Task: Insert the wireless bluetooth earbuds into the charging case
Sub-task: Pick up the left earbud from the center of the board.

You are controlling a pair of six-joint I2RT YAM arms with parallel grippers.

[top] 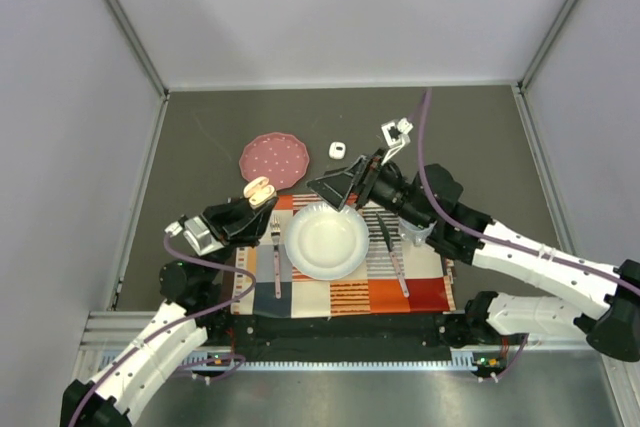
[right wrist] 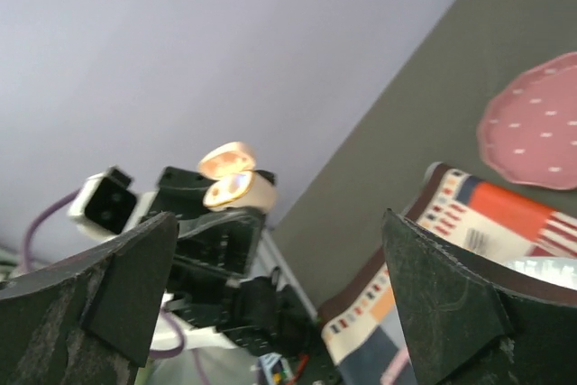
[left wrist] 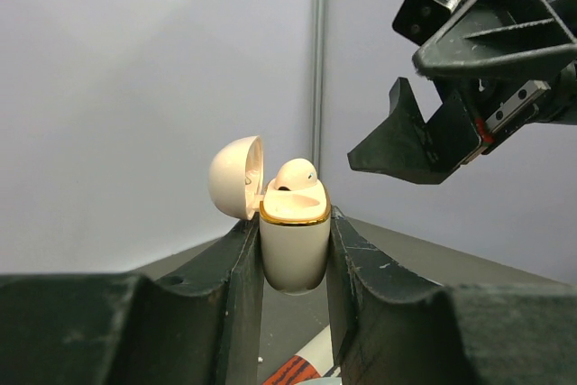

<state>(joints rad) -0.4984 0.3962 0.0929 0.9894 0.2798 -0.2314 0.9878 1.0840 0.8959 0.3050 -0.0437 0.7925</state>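
Note:
My left gripper (top: 252, 209) is shut on the pale peach charging case (top: 260, 191) and holds it upright above the table's left side. In the left wrist view the case (left wrist: 295, 250) sits between the fingers (left wrist: 236, 277), lid (left wrist: 236, 178) swung open to the left, with one peach earbud (left wrist: 296, 174) resting in its gold-rimmed top. My right gripper (top: 352, 179) is open and empty, hovering right of the case and pointing at it; it also shows in the left wrist view (left wrist: 442, 96). The right wrist view shows the open case (right wrist: 239, 188) ahead of the right gripper (right wrist: 279, 223).
A white plate (top: 326, 240) lies on a patterned placemat (top: 340, 295), with a pink fork (top: 276, 259) to its left and dark cutlery (top: 390, 247) to its right. A pink dotted plate (top: 275, 159) and a small white object (top: 337, 149) lie behind.

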